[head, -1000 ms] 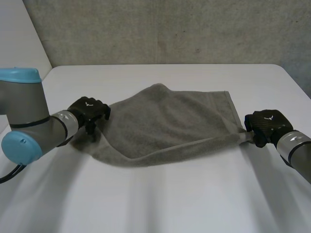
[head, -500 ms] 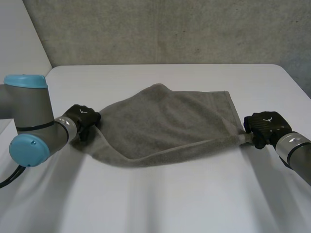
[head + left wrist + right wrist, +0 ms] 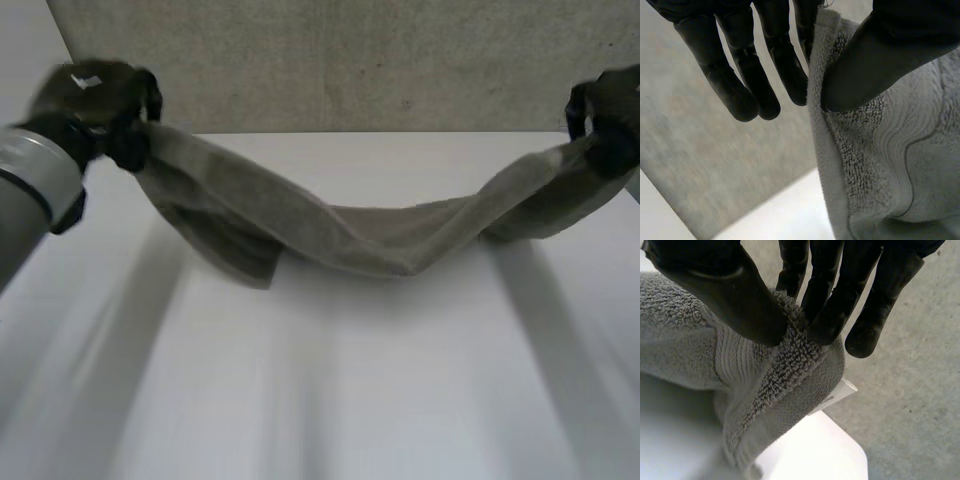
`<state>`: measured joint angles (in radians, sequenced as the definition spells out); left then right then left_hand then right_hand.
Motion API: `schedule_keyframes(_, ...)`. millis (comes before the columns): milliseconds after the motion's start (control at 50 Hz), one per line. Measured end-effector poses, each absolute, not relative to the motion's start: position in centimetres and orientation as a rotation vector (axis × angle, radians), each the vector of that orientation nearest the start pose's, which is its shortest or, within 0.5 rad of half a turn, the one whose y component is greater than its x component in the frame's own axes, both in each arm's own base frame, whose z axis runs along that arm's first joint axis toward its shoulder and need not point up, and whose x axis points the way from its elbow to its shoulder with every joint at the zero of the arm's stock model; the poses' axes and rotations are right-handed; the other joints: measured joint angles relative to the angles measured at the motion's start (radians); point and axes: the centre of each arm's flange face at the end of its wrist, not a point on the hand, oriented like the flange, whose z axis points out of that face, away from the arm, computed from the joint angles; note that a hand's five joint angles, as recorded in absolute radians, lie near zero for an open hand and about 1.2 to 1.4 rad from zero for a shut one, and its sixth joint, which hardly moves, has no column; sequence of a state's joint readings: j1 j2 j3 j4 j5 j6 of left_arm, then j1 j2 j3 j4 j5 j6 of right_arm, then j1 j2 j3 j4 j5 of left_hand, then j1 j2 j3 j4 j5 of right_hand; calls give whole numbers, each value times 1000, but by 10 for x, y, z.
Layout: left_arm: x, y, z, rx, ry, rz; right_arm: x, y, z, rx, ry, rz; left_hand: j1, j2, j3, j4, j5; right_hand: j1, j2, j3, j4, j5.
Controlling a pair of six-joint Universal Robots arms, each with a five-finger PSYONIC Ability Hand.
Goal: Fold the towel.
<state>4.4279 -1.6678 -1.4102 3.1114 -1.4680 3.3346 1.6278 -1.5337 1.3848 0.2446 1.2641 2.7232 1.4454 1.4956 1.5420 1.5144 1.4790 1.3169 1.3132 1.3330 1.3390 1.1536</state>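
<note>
The grey towel (image 3: 350,230) hung stretched between the two hands and sagged in the middle over the white table (image 3: 330,390). The left hand (image 3: 95,95) pinched one end between its thumb and a finger, its other fingers (image 3: 740,85) straight and free of the cloth. The right hand (image 3: 605,105) pinched the other end between thumb and fingertips (image 3: 825,325).

Place: we read this as a robotics lab bench, not a home.
Table (image 3: 330,400): plain white top.
Wall (image 3: 350,60): bare, rough grey surface behind the table.
Machinery: we see a grey arm (image 3: 30,190); the black left hand (image 3: 95,95) and right hand (image 3: 605,110) pinch 1 grey towel (image 3: 340,230).
</note>
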Motion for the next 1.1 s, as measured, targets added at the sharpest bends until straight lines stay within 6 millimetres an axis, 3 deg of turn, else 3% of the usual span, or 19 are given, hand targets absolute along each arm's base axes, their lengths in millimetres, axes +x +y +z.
schedule_keyframes(40,-223,-267,337,607,2181,-2407,176,-283,348,-902,2187,-2105,0,0,0,0,0,0,0,0,0,0)
schedule_keyframes(120,-218,-255,342,562,2194,-2437,176,-277,360,-1025,2232,-2059,0,0,0,0,-1,0,0,0,0,0)
schedule_keyframes(240,-217,-253,325,562,2262,-2379,178,-285,351,-1199,2300,-1974,0,0,0,0,-1,0,0,0,0,0)
schedule_keyframes(300,-220,-264,307,575,2317,-2315,180,-298,334,-1243,2335,-1905,0,0,0,0,0,0,0,0,0,0)
schedule_keyframes(400,-230,-298,271,603,2394,-2211,191,-323,302,-1278,2362,-1811,0,0,0,0,-1,0,0,0,0,0)
schedule_keyframes(480,-241,-328,264,618,2369,-2230,207,-351,292,-1284,2326,-1895,0,0,1,0,0,0,0,0,0,0)
schedule_keyframes(540,-249,-351,280,608,2282,-2328,221,-373,295,-1267,2236,-2068,0,0,1,0,0,0,0,0,0,0)
schedule_keyframes(600,-256,-372,320,559,2102,-2529,238,-394,313,-1201,2034,-2359,0,0,1,0,0,0,0,0,0,0)
schedule_keyframes(660,-257,-382,372,459,1879,-2781,250,-406,347,-1038,1721,-2685,0,0,2,0,0,1,0,0,0,0)
schedule_keyframes(700,-254,-384,402,386,1754,-2933,253,-403,375,-889,1486,-2849,0,0,2,0,0,1,0,0,0,0)
schedule_keyframes(760,-249,-383,429,294,1645,-3100,250,-390,406,-714,1226,-2955,0,0,2,0,0,2,0,0,0,0)
schedule_keyframes(820,-244,-385,437,230,1626,-3185,246,-380,416,-628,1127,-2953,0,0,2,0,5,4,0,0,0,0)
schedule_keyframes(860,-239,-387,434,195,1649,-3203,242,-376,414,-606,1136,-2926,0,0,2,0,5,4,0,0,0,0)
schedule_keyframes(940,-229,-396,406,161,1779,-3145,236,-375,388,-624,1307,-2811,0,0,2,0,5,4,0,0,0,0)
schedule_keyframes(1100,-219,-401,314,283,2120,-2931,227,-371,305,-782,1694,-2491,0,0,2,0,5,4,0,0,0,0)
